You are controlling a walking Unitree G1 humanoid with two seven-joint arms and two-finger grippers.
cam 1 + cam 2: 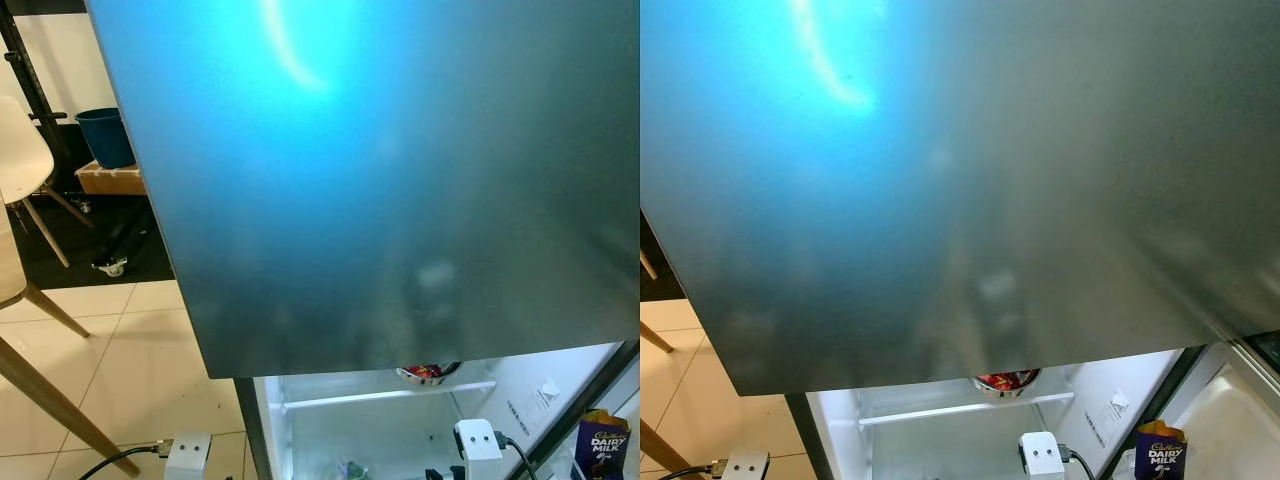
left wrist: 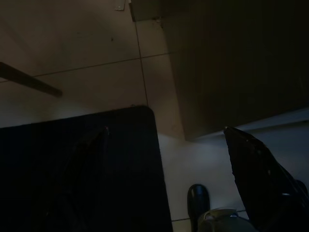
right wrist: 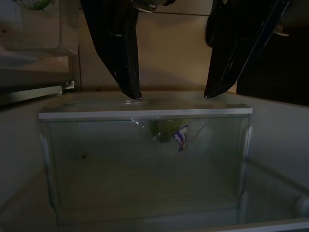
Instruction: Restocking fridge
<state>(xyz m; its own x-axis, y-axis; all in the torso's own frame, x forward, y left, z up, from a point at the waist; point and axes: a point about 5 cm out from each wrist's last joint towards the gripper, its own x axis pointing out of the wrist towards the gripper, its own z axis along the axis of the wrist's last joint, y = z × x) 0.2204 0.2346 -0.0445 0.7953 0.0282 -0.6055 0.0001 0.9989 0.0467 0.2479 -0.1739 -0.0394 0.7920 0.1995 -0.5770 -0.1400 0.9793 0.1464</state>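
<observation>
A big grey fridge door panel [image 1: 380,180] stands close before me. Below it the lit fridge compartment [image 1: 330,425] is open, with a bowl of red food [image 1: 1006,381] on its white shelf [image 1: 380,397]. A purple Dairy Milk pack [image 1: 606,444] sits in the door rack at the right. My right gripper [image 3: 172,95] is open, its fingertips just above the rim of a clear drawer [image 3: 145,159] that holds something green [image 3: 161,131]. My left gripper [image 2: 165,130] hangs open over the floor in dim light.
To the left on the tiled floor [image 1: 130,350] stand a white chair [image 1: 20,150], slanted wooden legs [image 1: 60,410], a blue bucket [image 1: 105,135] on a wooden box [image 1: 110,180] and a dark mat [image 2: 82,169]. A person's foot [image 2: 198,198] shows beside the mat.
</observation>
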